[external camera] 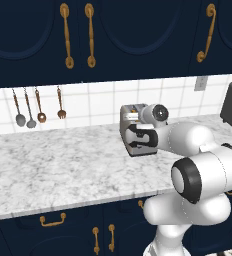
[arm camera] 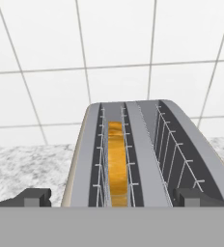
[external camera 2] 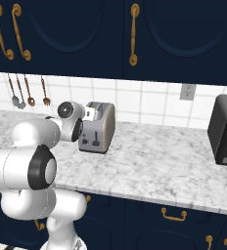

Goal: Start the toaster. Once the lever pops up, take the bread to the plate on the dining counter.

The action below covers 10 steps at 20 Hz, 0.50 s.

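Early stage, by my read: bread [arm camera: 117, 164] sits down in the left slot of the toaster [arm camera: 138, 154] on the marbled worktop [external camera: 53, 165]. Gripper [arm camera: 112, 197] is spread wide, holding nothing, at the toaster's near end. Can't tell whether the lever's been pressed. Carry to plate not done.

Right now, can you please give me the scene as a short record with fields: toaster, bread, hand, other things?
toaster: silver-grey toaster stands on the marbled worktop near the tiled wall
bread: golden slice sits upright in the left slot in the hand view; the other slot is empty
hand: open hand at the toaster's near end, holding nothing
other things: dark grey appliance to the right; utensils hang on the wall
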{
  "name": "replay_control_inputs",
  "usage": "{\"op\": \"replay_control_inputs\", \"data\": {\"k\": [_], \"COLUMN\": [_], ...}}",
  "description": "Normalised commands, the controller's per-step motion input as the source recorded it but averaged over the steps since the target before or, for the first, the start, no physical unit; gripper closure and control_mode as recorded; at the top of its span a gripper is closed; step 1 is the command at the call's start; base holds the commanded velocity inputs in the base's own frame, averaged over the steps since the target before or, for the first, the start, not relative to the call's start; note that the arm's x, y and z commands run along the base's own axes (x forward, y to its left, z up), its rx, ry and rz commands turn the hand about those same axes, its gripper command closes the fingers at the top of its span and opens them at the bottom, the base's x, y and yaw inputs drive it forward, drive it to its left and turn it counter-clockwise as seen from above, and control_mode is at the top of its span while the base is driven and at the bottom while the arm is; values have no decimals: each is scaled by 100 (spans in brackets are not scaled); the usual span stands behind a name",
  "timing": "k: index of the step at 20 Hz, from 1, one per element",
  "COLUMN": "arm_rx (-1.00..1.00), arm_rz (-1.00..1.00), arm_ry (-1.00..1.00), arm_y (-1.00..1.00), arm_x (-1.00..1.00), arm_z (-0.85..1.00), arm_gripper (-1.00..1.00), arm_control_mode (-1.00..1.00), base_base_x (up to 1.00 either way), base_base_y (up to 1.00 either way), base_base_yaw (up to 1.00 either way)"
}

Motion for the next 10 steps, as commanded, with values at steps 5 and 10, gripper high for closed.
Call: {"op": "replay_control_inputs", "data": {"k": [5,10], "arm_rx": [0,0], "arm_rz": [0,0], "arm_ry": [0,0], "arm_y": [0,0], "arm_x": [0,0], "arm_z": [0,0], "arm_gripper": [-100,-100], "arm_control_mode": [-100,-100], "base_base_x": [0,0], "base_base_y": [0,0], "base_base_yaw": [0,0]}}
